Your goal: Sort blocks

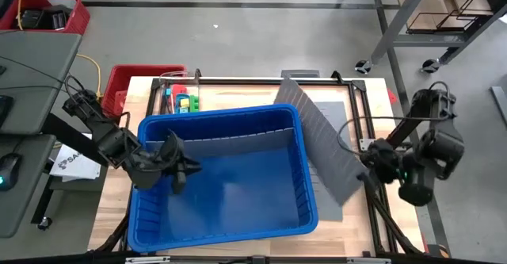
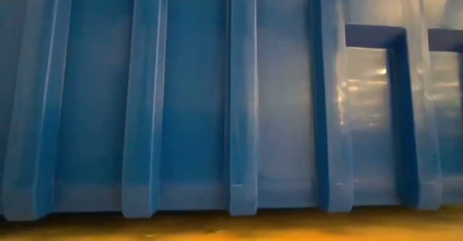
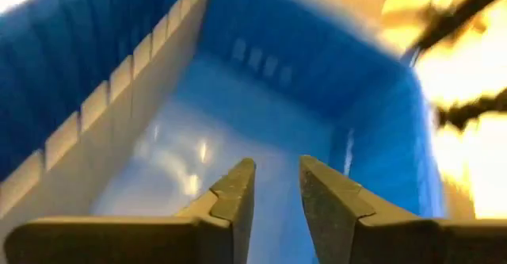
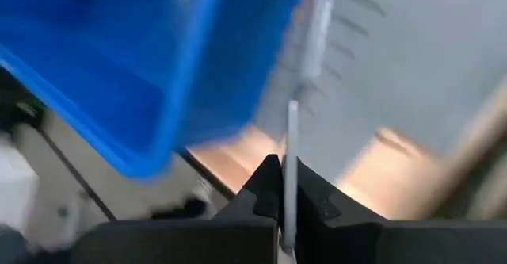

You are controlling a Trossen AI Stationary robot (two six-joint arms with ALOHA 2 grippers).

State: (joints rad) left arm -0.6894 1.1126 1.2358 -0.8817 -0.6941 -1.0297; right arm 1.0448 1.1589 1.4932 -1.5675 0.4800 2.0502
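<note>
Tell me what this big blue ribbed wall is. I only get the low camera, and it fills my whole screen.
Observer: It is the side of an open-topped blue bin standing on the table.
Operator: Is anything in it?
Observer: The left gripper hangs inside it, fingers apart, holding nothing.
Operator: And the other arm?
Observer: The right gripper is off to the bin's right, shut on the edge of a grey divider panel.

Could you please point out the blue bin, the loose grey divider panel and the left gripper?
blue bin (image 1: 307, 186): high view, right wall.
grey divider panel (image 1: 323, 141): high view, middle of panel.
left gripper (image 3: 277, 186): left wrist view, midway between fingertips.
</note>
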